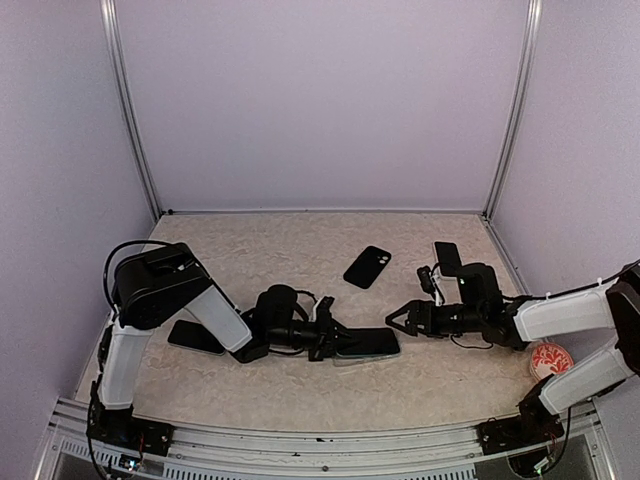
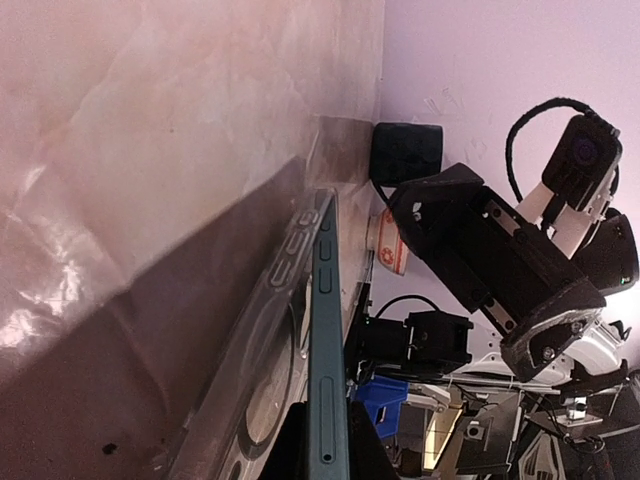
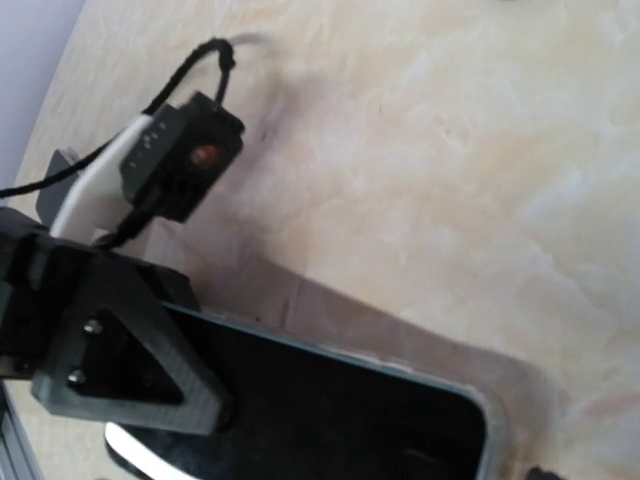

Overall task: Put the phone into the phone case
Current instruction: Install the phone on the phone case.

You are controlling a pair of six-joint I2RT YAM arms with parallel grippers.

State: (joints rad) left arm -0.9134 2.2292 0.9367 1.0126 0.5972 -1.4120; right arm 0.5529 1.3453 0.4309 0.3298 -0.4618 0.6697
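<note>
A black phone (image 1: 365, 343) lies over the pale translucent phone case (image 1: 352, 358) at the table's front centre. My left gripper (image 1: 325, 340) is shut on the phone's left end. In the left wrist view the phone (image 2: 326, 330) shows edge-on between my fingers (image 2: 285, 455), tilted up off the case (image 2: 262, 340) beside it. My right gripper (image 1: 393, 320) hovers at the phone's right end, apparently open and holding nothing. In the right wrist view the phone's screen (image 3: 330, 400) sits inside the case rim (image 3: 497, 425), with the left gripper's finger (image 3: 120, 355) on it.
Three other black phones lie about: one at mid table (image 1: 367, 266), one under the left arm (image 1: 195, 337), one behind the right arm (image 1: 447, 256). A red and white round object (image 1: 551, 358) sits at the right edge. Walls enclose the table.
</note>
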